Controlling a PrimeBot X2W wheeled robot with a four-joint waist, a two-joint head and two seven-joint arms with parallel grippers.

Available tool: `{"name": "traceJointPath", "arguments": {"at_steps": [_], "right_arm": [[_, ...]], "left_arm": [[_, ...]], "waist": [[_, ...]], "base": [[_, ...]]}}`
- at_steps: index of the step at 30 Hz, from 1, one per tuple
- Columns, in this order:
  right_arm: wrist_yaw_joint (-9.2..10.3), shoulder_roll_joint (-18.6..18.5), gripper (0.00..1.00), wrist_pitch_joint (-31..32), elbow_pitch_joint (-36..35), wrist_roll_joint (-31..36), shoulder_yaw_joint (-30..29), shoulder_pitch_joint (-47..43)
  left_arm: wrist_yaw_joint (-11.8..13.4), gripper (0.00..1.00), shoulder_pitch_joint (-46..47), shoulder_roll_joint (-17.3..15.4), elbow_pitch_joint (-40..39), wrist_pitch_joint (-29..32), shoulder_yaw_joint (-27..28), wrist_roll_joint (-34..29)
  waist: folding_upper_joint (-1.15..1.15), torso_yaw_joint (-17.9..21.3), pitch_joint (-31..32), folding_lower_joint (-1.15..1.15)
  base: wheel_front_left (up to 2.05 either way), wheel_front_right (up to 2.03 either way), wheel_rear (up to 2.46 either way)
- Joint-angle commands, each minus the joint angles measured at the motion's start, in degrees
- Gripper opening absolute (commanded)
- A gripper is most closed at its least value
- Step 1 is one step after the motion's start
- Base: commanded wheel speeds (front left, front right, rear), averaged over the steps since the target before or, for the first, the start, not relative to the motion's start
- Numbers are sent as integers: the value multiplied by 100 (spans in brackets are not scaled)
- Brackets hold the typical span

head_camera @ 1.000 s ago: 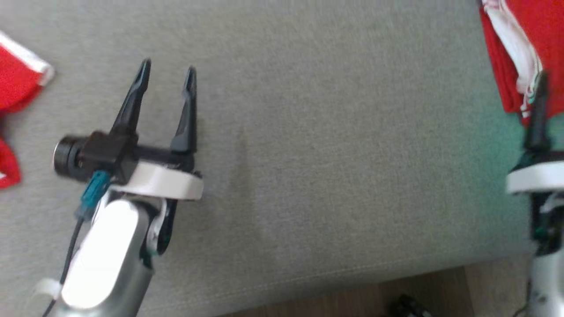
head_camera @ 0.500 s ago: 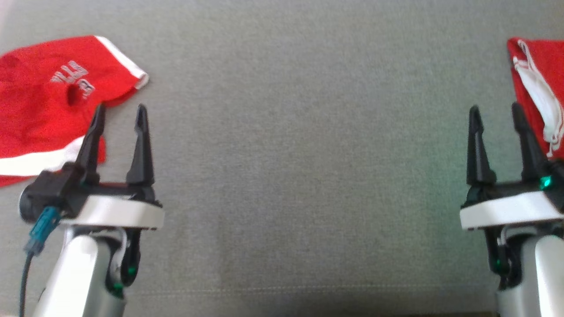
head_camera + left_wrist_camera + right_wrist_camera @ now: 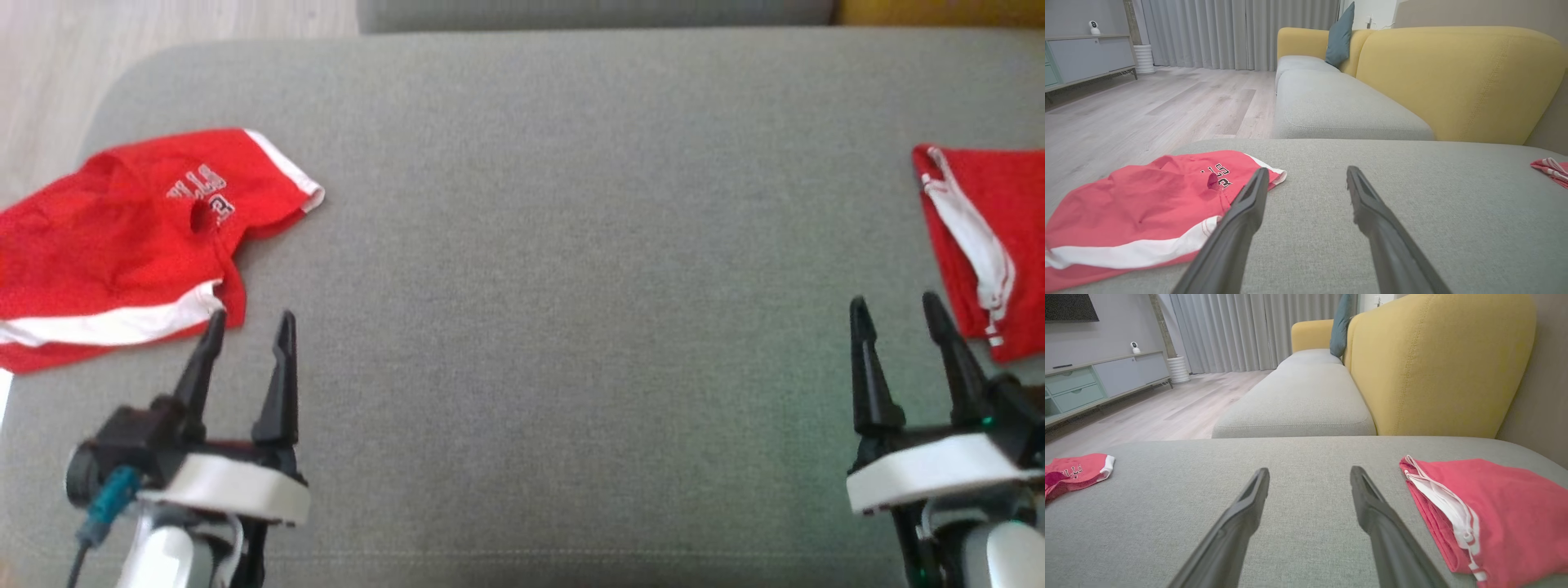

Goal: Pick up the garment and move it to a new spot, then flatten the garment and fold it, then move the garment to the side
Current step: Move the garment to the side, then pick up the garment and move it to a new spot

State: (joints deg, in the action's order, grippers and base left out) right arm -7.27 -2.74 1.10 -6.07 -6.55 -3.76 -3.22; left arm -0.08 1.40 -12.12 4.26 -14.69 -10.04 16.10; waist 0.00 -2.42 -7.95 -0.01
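Note:
A crumpled red garment with white trim and white lettering lies at the left end of the grey cushion. In the left wrist view the garment sits just left of my left fingers. My left gripper is open and empty, its tips just right of the garment's near edge, apart from it. My right gripper is also open and empty, hovering over bare cushion. The right wrist view shows the garment far off to the left of the right gripper.
A folded red garment with white trim and drawstrings lies at the cushion's right end, just right of my right fingers. A yellow sofa back rises behind it. Wood floor lies beyond the cushion's left edge.
The head camera has swung and lifted, so more of the cushion and both red garments come into the picture. Both grippers now sit low in the view and stay open.

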Motion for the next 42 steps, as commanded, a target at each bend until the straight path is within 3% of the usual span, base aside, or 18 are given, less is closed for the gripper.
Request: {"name": "traceJointPath", "arguments": {"at_steps": [1, 15, 42], "right_arm": [[-22, -25, 100, 30, -222, -44, 147, 8], [-22, -15, 100, 206, -235, -152, 286, -515], [-22, -14, 100, 232, -287, -205, 286, -570]], "left_arm": [[-37, 100, 71, -42, -114, -30, 236, -99], [-7, 100, -468, 46, 125, -30, 196, -188], [134, 100, -368, -19, 2, 16, 79, -227]], "waist": [[0, 39, 166, 1], [0, 130, 830, 1], [0, 94, 808, 1]], "base": [[0, 0, 0], [0, 0, 0], [0, 0, 0]]}}
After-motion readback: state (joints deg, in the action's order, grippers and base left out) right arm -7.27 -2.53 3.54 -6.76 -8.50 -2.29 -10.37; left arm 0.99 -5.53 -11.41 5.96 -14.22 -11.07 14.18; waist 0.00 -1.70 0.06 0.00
